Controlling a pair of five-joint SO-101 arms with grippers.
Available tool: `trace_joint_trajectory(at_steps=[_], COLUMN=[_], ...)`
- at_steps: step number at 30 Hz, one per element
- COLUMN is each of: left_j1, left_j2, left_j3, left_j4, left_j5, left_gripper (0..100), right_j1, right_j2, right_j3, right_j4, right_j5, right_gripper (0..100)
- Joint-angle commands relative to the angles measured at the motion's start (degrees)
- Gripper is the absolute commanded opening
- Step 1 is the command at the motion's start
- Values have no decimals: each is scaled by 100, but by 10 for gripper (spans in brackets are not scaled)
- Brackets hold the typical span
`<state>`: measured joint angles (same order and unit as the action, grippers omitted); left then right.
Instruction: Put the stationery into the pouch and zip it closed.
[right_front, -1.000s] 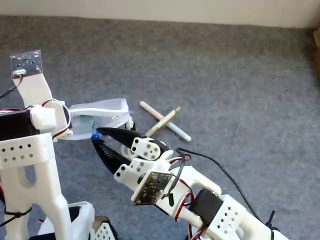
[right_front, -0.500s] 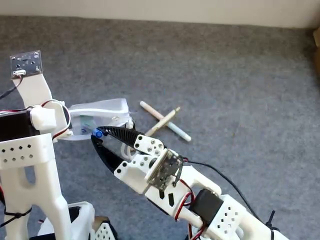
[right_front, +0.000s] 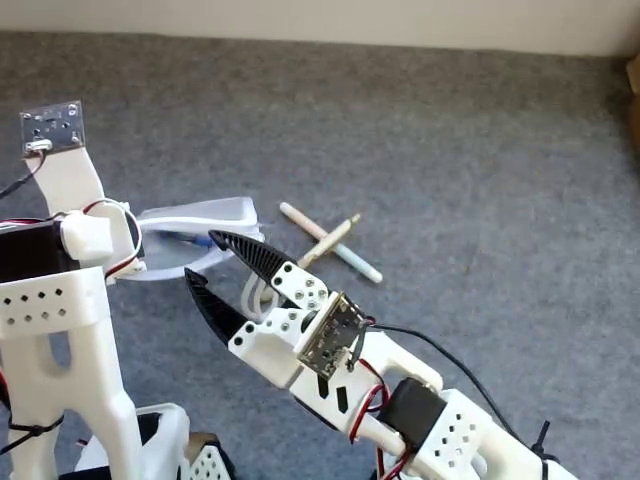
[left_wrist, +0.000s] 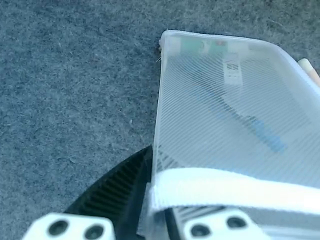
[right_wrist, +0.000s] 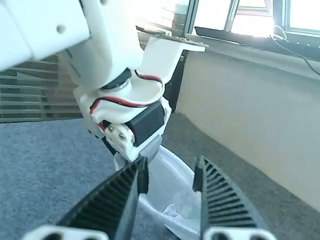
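Grey carpet (right_front: 480, 150) everywhere, with a strip of pale wall (right_front: 400, 20) along the far edge, that's my workspace. Quick update: my left claw (left_wrist: 150, 195) is clamped on the white edge band of the see-through mesh pouch (right_front: 200, 218), holding it at the left of the scene with its mouth facing my other arm. A second ago my right claw (right_front: 205, 258) was nearly pinched together around something blue-tipped right at that mouth. Now its jaws are spread wide apart with nothing between them, and the wrist has rolled a bit too. My left wrist cam shows a blue pen (left_wrist: 260, 131) lying inside the mesh, so I'm reading that as one item dropped in. That's a guess though, since I can't see exactly where the blue tip ended up from above. Still out on the carpet just right of the pouch: a cream stick with a pale blue end (right_front: 300, 220) and a tan wooden pencil (right_front: 345, 226) lying crossed over each other. So I'd say there are two more to fetch, and that crossed pile could be fiddly to grab one at a time. The zip isn't done yet.
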<state>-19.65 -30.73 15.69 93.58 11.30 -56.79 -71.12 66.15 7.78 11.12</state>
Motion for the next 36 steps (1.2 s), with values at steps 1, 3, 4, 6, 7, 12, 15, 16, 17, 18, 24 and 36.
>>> trace_joint_trajectory(at_steps=[1,3,4,6,7,12,15,16,17,18,24,36], left_j1=[92,92,92,92,92,57,57,57,57,57,22,-224], left_j2=[48,48,48,48,48,48,48,48,48,48,48,48], left_j3=[31,31,31,31,31,31,4,-4,-13,-13,-13,-92], left_j4=[-123,-123,-123,-123,-123,-123,-123,-123,-123,-123,-123,-114], left_j5=[53,53,53,53,53,44,44,44,44,44,44,44], left_gripper=[7,7,7,7,7,8,8,8,8,8,7,8], right_j1=[-57,-48,-40,-31,-22,189,620,778,927,1077,1727,2176], right_j2=[-57,-57,-57,-31,-22,-13,-4,-4,-4,-4,-4,963], right_j3=[-57,-57,-57,-75,-84,-567,-1244,-1473,-1710,-1921,-2668,-3345], right_j4=[13,22,22,31,57,963,1842,2105,2352,2563,3002,3697], right_j5=[-62,-62,-62,-62,-62,-668,-1407,-1609,-1776,-1916,-2277,-2365], right_gripper=[142,142,142,142,141,141,141,141,141,141,141,141])
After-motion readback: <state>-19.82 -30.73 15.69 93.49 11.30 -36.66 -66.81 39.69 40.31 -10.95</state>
